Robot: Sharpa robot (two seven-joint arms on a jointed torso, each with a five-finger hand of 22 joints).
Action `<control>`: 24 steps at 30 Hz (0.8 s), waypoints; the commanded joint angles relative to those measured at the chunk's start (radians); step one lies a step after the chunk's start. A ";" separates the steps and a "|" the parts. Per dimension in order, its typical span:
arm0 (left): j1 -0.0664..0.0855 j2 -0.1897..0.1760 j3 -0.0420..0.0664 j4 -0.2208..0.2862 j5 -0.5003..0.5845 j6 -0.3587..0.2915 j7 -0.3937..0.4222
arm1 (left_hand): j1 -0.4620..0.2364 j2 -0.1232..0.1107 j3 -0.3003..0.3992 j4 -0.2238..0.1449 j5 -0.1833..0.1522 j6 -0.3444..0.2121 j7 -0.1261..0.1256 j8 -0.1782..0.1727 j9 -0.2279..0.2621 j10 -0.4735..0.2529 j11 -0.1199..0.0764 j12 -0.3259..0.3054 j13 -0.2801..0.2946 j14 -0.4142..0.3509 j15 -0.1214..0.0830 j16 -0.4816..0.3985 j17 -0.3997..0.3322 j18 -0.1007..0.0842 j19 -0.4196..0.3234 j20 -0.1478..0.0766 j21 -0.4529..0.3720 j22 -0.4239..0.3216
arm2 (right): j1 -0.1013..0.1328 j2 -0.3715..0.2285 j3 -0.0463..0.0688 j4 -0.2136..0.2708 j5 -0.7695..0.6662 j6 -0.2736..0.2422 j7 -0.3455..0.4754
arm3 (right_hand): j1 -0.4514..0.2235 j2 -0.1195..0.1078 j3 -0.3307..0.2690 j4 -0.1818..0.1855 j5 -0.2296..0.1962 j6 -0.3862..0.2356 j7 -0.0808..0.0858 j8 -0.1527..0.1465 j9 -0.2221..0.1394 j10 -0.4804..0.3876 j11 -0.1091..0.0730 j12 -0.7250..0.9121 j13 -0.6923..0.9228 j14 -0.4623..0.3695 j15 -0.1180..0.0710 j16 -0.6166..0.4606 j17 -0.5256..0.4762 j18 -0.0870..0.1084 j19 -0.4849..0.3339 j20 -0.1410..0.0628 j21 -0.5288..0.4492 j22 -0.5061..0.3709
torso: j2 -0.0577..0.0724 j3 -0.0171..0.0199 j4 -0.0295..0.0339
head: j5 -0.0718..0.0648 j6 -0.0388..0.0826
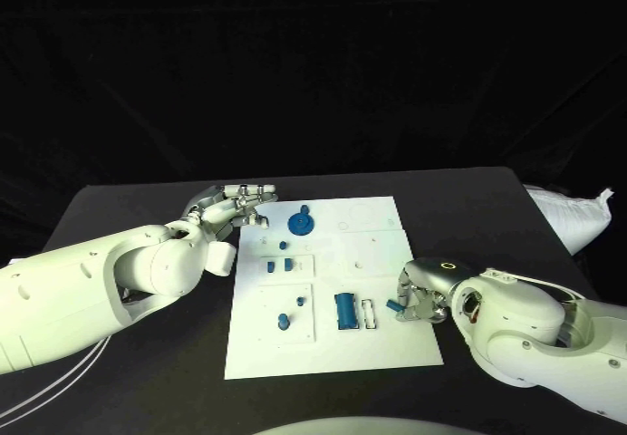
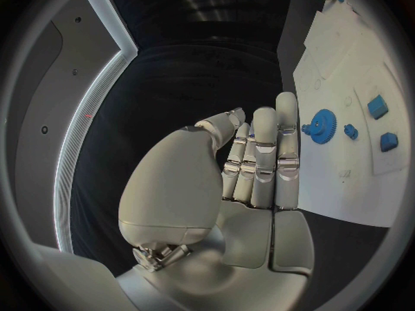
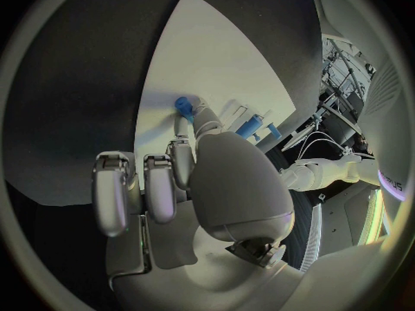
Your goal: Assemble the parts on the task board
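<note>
At five o'clock, a small blue part (image 3: 183, 106) is pinched by the right hand (image 1: 420, 297) over the white board (image 1: 379, 349); the left hand (image 1: 242, 204), fingers extended and empty, is held at eleven o'clock beside the blue gear (image 1: 301, 221).

This looks like a robotics lab. A black bench (image 1: 157, 204) stands before black curtains (image 1: 313, 82), and on it lies a white task board (image 1: 379, 349) with small blue parts (image 1: 346, 311). Metal frames and cables (image 3: 342, 66) stand at the side.

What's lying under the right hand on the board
The right hand rests over the task board's right edge; a small blue part shows at its fingertips. Anything beneath the palm is covered.
</note>
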 commanded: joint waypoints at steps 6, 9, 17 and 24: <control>0.000 0.000 0.001 0.002 -0.003 0.018 0.003 | -0.010 -0.003 -0.004 -0.003 -0.002 -0.007 -0.002 0.006 0.000 -0.007 -0.002 0.002 0.000 -0.007 -0.001 0.004 -0.001 0.018 -0.007 0.002 -0.001 0.002 | -0.022 0.014 -0.014 -0.025 -0.065 0.123 -0.039 | 0.063 0.061 0.039 0.006 0.023 0.012 0.003 -0.013 -0.116 -0.002 -0.004 -0.007 -0.187 0.072 0.000 0.003 0.096 -0.014 0.019 0.000 -0.002 0.144 | 0.000 -0.0005 -0.0013 | 0.001 -0.001; 0.000 0.000 0.001 0.003 -0.003 0.018 0.003 | -0.010 -0.003 -0.004 -0.003 -0.002 -0.007 -0.002 0.006 0.000 -0.007 -0.002 0.002 0.000 -0.007 -0.001 0.004 -0.001 0.018 -0.007 0.002 -0.001 0.002 | -0.023 0.015 -0.015 -0.027 -0.058 0.117 -0.042 | 0.041 0.048 0.068 0.016 0.058 0.014 0.002 -0.021 -0.119 -0.002 -0.003 -0.009 -0.187 0.072 0.000 0.003 0.095 -0.014 0.019 0.001 -0.002 0.145 | -0.001 -0.0003 -0.0013 | 0.001 -0.001; 0.000 -0.001 0.000 0.003 -0.003 0.017 0.002 | -0.010 -0.003 -0.004 -0.003 -0.002 -0.007 -0.002 0.006 0.000 -0.007 -0.002 0.002 0.000 -0.007 -0.001 0.004 -0.001 0.018 -0.007 0.002 -0.001 0.002 | -0.024 0.006 -0.014 -0.015 0.042 0.008 -0.046 | 0.025 0.059 0.193 0.025 0.130 0.009 0.005 -0.034 -0.119 0.002 -0.004 -0.011 -0.186 0.073 0.000 0.003 0.098 -0.014 0.022 -0.001 0.001 0.150 | -0.001 0.0010 -0.0007 | 0.002 0.000; 0.000 -0.001 0.000 0.003 -0.003 0.018 0.002 | -0.011 -0.001 -0.005 -0.006 -0.002 -0.009 -0.002 0.009 0.000 -0.012 -0.002 0.008 0.000 -0.009 -0.001 0.007 -0.003 0.018 -0.008 0.003 0.000 0.002 | -0.020 -0.014 -0.008 0.022 0.133 -0.123 -0.038 | -0.045 -0.002 0.353 0.028 0.141 0.017 0.006 -0.037 -0.108 0.008 -0.001 -0.009 -0.182 0.073 0.002 0.003 0.100 -0.015 0.024 0.002 0.003 0.153 | -0.001 0.0001 -0.0008 | 0.002 0.000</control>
